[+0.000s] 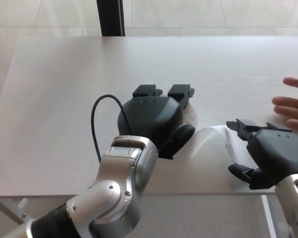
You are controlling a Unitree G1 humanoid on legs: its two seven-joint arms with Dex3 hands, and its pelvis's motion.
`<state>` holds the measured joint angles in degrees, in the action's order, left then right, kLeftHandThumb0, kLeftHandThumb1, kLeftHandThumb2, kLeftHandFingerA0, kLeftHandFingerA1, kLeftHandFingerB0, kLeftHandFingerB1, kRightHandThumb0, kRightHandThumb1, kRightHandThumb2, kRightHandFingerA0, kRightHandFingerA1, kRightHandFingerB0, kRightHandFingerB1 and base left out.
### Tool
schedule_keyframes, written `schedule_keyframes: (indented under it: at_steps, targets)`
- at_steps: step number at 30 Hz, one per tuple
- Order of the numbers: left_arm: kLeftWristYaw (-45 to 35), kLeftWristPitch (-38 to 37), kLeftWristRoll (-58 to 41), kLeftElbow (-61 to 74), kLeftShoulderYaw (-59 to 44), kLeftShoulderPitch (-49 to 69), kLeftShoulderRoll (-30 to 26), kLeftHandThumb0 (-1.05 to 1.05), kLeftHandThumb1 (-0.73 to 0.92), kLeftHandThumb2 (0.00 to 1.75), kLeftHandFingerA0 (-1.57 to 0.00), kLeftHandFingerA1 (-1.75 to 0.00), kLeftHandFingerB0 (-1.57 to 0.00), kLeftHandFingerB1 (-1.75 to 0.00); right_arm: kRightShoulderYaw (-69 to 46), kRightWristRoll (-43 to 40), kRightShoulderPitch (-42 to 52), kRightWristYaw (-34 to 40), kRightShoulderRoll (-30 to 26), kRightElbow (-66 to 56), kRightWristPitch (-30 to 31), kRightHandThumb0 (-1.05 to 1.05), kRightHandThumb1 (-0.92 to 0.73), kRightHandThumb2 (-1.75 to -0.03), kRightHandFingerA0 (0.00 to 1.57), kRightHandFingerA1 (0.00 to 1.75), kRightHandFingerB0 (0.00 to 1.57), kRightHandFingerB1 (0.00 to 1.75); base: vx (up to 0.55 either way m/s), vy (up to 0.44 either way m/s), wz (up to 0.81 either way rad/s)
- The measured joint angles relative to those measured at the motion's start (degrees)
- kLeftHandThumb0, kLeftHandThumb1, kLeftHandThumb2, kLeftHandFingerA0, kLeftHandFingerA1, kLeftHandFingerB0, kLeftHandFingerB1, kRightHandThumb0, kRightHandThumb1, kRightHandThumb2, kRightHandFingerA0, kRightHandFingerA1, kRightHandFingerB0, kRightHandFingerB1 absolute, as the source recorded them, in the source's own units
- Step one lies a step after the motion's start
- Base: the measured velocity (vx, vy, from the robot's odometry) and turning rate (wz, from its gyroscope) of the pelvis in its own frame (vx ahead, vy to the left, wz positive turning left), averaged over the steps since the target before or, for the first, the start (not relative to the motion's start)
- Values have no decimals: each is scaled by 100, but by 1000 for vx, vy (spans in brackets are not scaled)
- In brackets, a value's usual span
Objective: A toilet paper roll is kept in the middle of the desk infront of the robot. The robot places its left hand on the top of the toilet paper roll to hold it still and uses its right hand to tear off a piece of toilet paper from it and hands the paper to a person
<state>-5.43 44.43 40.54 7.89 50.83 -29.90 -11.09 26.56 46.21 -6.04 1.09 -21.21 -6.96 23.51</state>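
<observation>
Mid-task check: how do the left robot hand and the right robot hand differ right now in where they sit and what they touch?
The left robot hand lies palm-down over the toilet paper roll mid-desk; the right robot hand sits near the desk's front right edge. The left covers the roll, while the right meets the pulled-out paper strip. The right is closer to the person's hand. Both are black.

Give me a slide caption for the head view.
Black left hand presses white toilet paper roll while black right hand moves its paper strip toward the left hand.

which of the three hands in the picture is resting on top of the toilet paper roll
The robot's left hand, the black one in the middle of the desk. It covers the roll, while the right hand holds the paper strip and the person's hand waits at the right edge.
</observation>
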Motion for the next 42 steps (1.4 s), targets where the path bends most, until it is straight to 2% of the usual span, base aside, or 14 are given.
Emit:
schedule_keyframes:
  at_steps: [6,8,13,15,17,20,21,23,26,27,30,37,41,42]
  targets:
    - [-29,-6,220,-145,-36,110,13,-37,46,111,-5,-55,0,-50,-74,256,0,370,165,130,-23,-50,-68,-60,40,57,29,33,0,0,0]
    - [-29,-50,291,-159,-57,159,42,-37,46,111,-5,-55,0,-50,-94,322,0,518,245,225,-51,-48,-68,-60,51,118,29,34,0,0,0]
    - [-29,-118,407,-175,-117,211,161,-37,47,111,-5,-54,0,-50,-107,452,0,901,386,466,-107,-48,-67,-63,68,146,18,33,0,0,0]
    - [-30,-138,441,-183,-131,233,194,-89,92,81,-16,-54,-13,-33,-110,512,-7,1029,427,550,-124,-53,-66,-59,65,140,10,27,0,0,0]
    - [-30,-160,497,-235,-179,281,219,-35,52,114,-5,-54,0,-50,-71,630,-79,1134,439,719,-116,-51,-46,-87,68,110,0,36,0,0,0]
    - [-80,-194,571,-240,-229,297,252,-35,54,115,-5,-55,0,-49,4,757,-172,1074,442,824,-62,-72,-54,-91,47,84,0,15,0,0,0]
    - [-95,-203,585,-237,-241,299,262,-79,92,83,-13,-55,-15,-35,28,777,-187,1004,438,830,-39,-82,-71,-62,24,56,0,19,0,0,0]
    - [-110,-220,607,-237,-274,304,269,-35,53,115,-6,-55,0,-50,140,834,-240,832,386,854,6,-86,-61,-75,11,52,0,10,0,0,0]
    - [-117,-279,620,-218,-336,339,282,-35,54,115,-6,-56,0,-50,263,872,-318,582,365,878,62,-91,-55,-94,0,48,12,6,0,0,0]
    - [-128,-287,630,-218,-356,355,286,-80,92,83,-13,-60,-13,-38,297,890,-354,494,362,897,80,-86,-54,-95,0,49,11,11,0,0,0]
    - [-145,-343,671,-229,-408,406,285,-35,54,115,-7,-56,0,-50,387,964,-412,321,357,957,116,-79,-50,-93,3,45,4,16,0,0,0]
    - [-177,-447,813,-216,-469,502,297,-34,55,115,-6,-55,0,-50,420,1015,-517,84,411,1130,189,-78,-49,-93,1,49,9,17,0,0,0]
    - [-206,-471,871,-208,-523,563,356,-34,55,115,-6,-55,0,-50,343,981,-523,92,517,1238,176,-54,-52,-84,25,58,10,42,0,0,0]
    - [-211,-478,894,-206,-538,584,394,-77,92,79,-15,-56,-14,-34,266,951,-522,195,574,1346,119,-40,-71,-62,55,136,24,34,0,0,0]
